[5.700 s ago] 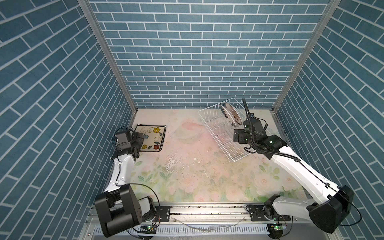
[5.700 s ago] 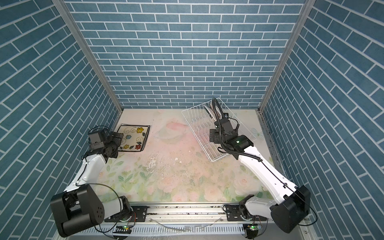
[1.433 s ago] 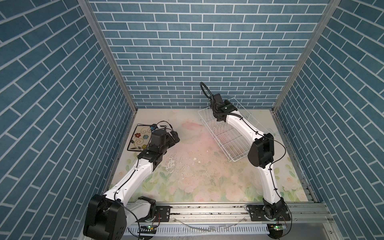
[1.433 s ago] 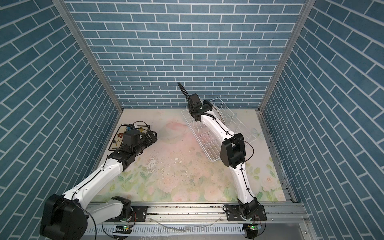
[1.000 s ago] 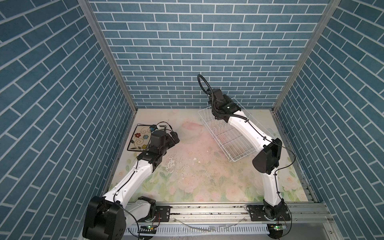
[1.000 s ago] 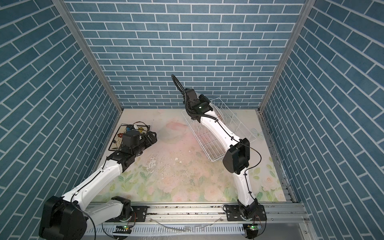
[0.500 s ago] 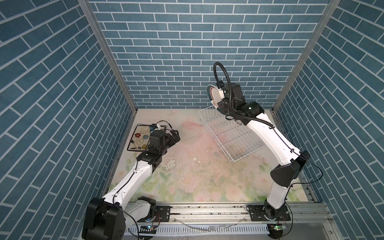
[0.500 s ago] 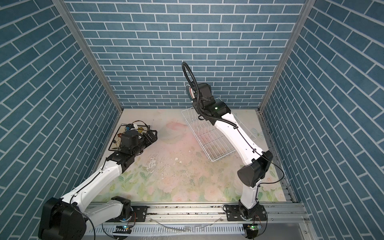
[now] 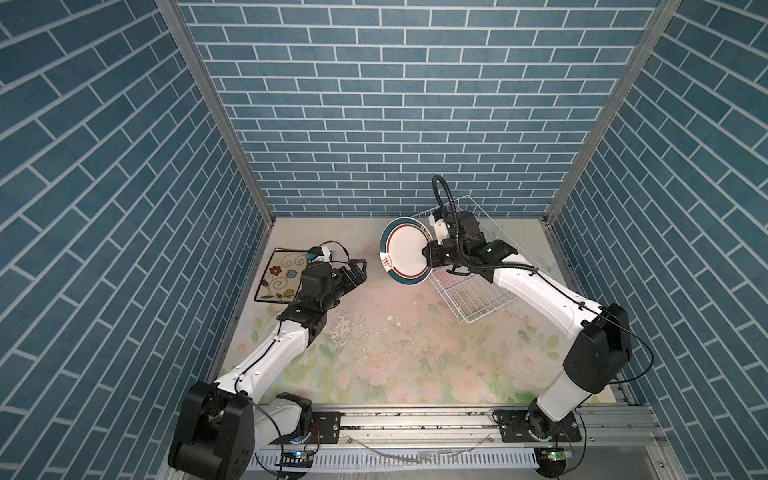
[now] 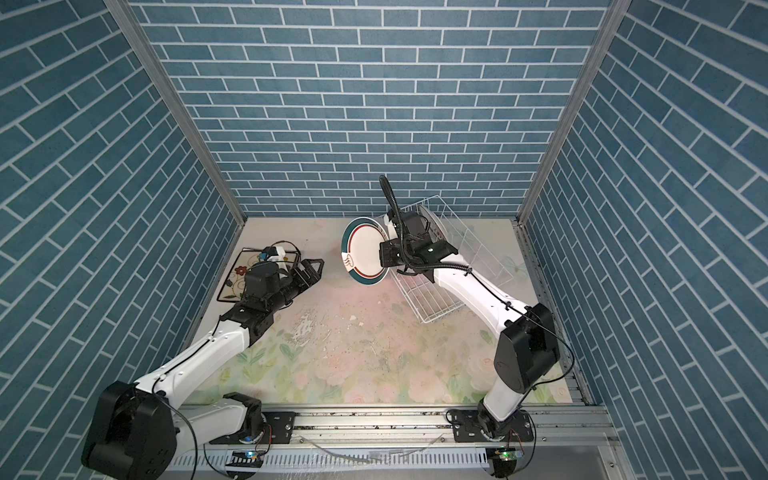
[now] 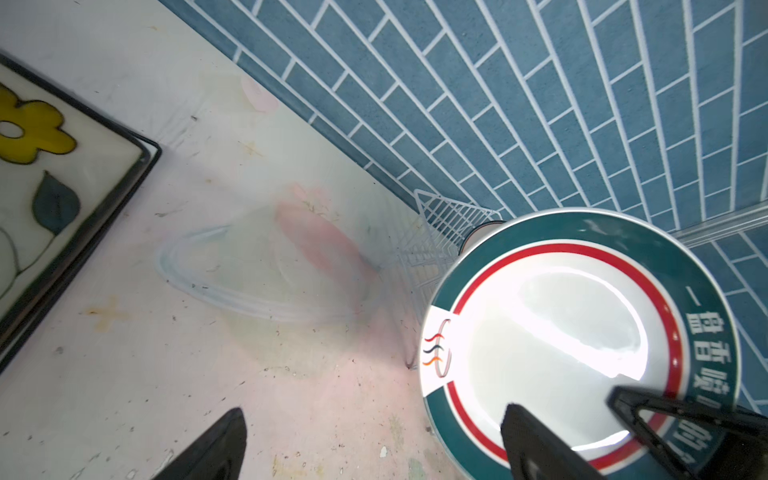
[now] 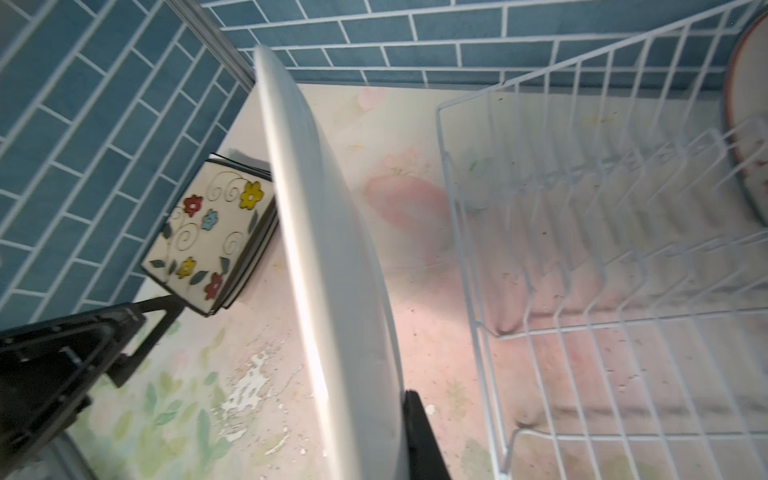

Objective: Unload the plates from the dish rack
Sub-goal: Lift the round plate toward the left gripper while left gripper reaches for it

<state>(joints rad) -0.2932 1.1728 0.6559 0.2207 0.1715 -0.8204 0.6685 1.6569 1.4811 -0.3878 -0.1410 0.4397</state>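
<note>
At centre of a top view the right gripper (image 9: 426, 254) clamps a green-rimmed plate (image 9: 402, 257) just left of the rack (image 9: 478, 297), while the left gripper (image 9: 360, 269) gapes empty near the flowered plate (image 9: 276, 278), centre-left.

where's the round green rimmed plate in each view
A top view: green-rimmed plate mid-air, at the dish rack's left edge.
A top view: same spot.
Left wrist: face-on, in front of the dish rack.
Right wrist: edge-on, between dish rack and flowered square plate.
Shared landmark: flowered square plate.
</note>
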